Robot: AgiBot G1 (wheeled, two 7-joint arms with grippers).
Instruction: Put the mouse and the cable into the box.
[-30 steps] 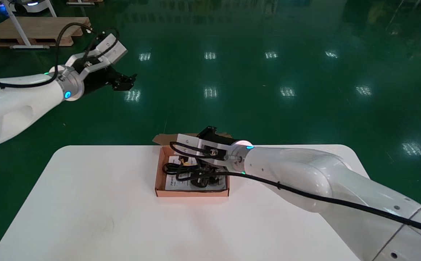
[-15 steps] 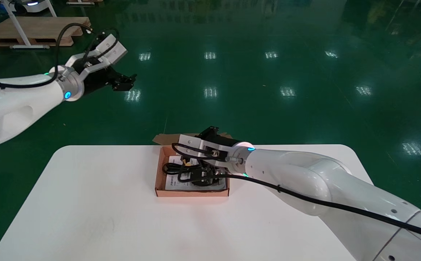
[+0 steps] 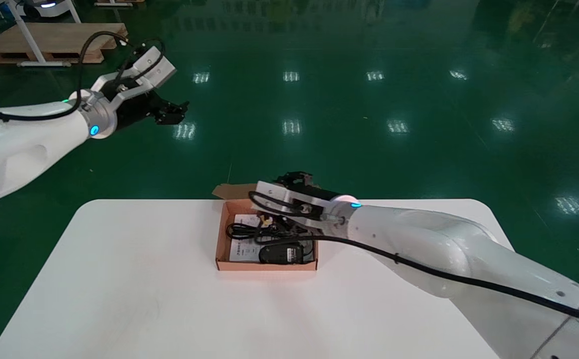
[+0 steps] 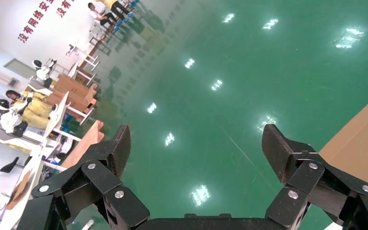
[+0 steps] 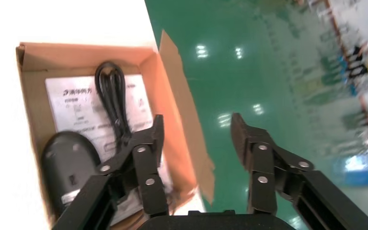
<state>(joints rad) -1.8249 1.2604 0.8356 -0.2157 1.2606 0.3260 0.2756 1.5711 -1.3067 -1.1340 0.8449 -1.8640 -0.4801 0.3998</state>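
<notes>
Head view | box (image 3: 267,267): one mouse (image 3: 282,254), one cable (image 3: 242,231) | right claw (image 3: 299,175) spread, empty, above far edge

Place: factory-style robot workshop — one large open hall
Floor: glossy green floor (image 3: 419,164), dotted with rows of light reflections (image 3: 291,127)
Far side: wooden pallet (image 3: 45,42), workers (image 4: 14,120) in yellow at benches (image 4: 0,158)
Wall: red-lettered banner (image 4: 40,21)

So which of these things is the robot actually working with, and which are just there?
Job: mouse, cable, box, right gripper by the box.
Just there: leaflet under them, table, wooden pallet, left gripper raised aside.
</notes>
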